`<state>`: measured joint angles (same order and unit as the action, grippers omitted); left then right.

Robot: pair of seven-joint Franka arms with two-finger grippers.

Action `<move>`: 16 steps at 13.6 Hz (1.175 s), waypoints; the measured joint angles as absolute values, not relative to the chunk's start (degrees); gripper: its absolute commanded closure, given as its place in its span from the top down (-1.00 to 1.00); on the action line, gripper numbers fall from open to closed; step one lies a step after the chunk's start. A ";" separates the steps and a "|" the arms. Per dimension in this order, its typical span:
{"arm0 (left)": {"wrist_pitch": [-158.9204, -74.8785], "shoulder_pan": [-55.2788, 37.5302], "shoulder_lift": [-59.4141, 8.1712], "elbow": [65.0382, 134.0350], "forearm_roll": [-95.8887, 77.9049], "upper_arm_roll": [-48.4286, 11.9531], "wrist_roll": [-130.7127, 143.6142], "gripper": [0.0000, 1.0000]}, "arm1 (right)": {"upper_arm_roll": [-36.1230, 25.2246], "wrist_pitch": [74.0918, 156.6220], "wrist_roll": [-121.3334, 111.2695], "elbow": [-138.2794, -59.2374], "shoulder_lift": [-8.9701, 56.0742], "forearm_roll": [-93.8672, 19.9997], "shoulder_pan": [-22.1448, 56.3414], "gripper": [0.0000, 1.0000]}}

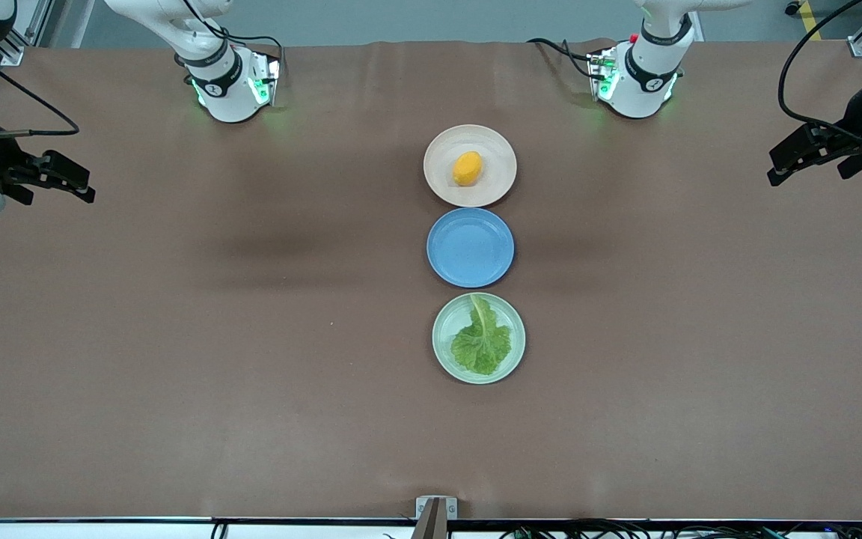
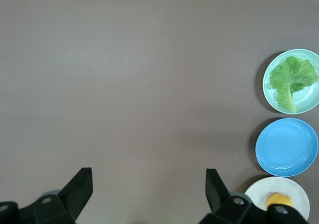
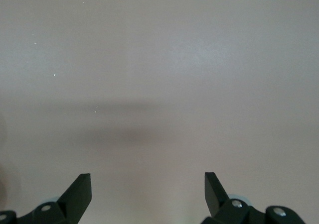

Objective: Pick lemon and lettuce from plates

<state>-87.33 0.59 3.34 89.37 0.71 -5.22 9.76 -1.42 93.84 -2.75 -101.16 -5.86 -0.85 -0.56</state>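
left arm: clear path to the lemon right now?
Probably yes. The lemon sits uncovered on the beige plate. The left tool hangs open over the table's left-arm end, and only bare table lies between them.

2 white arms with black joint bands, green-lit bases, black cables; black two-finger left gripper [image 1: 775,177] and right gripper [image 1: 87,189].
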 measured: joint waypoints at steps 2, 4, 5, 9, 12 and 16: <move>-86.87 0.59 3.20 89.38 0.71 -5.22 9.75 1.00 | -1.42 93.85 -2.75 -101.16 -5.86 -0.85 -0.56 1.00; -86.67 0.60 3.14 89.38 0.71 -5.20 9.75 1.00 | -1.42 93.85 -2.75 -101.16 -5.87 -0.85 -0.56 1.00; -86.66 0.61 3.14 89.37 0.71 -5.15 9.76 1.00 | -1.42 93.85 -2.75 -101.16 -5.89 -0.85 -0.56 1.00; -86.64 0.65 3.14 89.37 0.71 -5.08 9.23 1.00 | -1.42 93.91 -2.75 -101.15 -5.96 -0.85 -0.55 1.00; -86.60 0.66 3.13 89.37 0.71 -5.07 8.83 1.00 | -1.42 93.92 -2.75 -101.16 -5.97 -0.85 -0.55 1.00; -86.25 0.66 3.04 89.37 0.71 -5.07 8.82 1.00 | -1.41 93.92 -2.76 -101.15 -5.97 -0.85 -0.55 1.00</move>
<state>-86.25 0.66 3.04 89.37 0.71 -5.07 8.82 -1.41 93.92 -2.76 -101.15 -5.97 -0.85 -0.55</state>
